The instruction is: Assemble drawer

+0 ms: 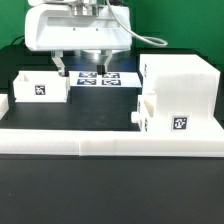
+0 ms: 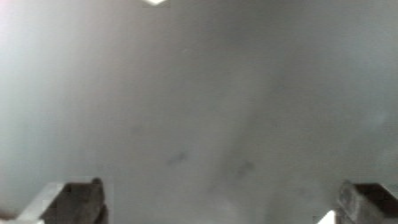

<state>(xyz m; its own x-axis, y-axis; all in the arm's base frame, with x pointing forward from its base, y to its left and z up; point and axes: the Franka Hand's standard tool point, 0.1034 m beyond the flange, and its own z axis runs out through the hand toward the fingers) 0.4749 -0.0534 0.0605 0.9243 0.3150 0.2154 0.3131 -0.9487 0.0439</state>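
The white drawer casing point(image 1: 182, 90) stands at the exterior view's right, with a small white tray point(image 1: 158, 112) partly pushed into its front, a tag facing the camera. A second white tray point(image 1: 40, 87) with a tag sits at the exterior view's left. My gripper point(image 1: 83, 62) hangs at the back, above the marker board point(image 1: 98, 77), its two fingers spread apart and empty. In the wrist view the fingertips point(image 2: 71, 203) show far apart at the edges, with only a blurred grey surface between them.
A long low white rail point(image 1: 110, 140) runs across the front of the black table. A green backdrop is behind. The arm's white body point(image 1: 80, 25) is at the top centre.
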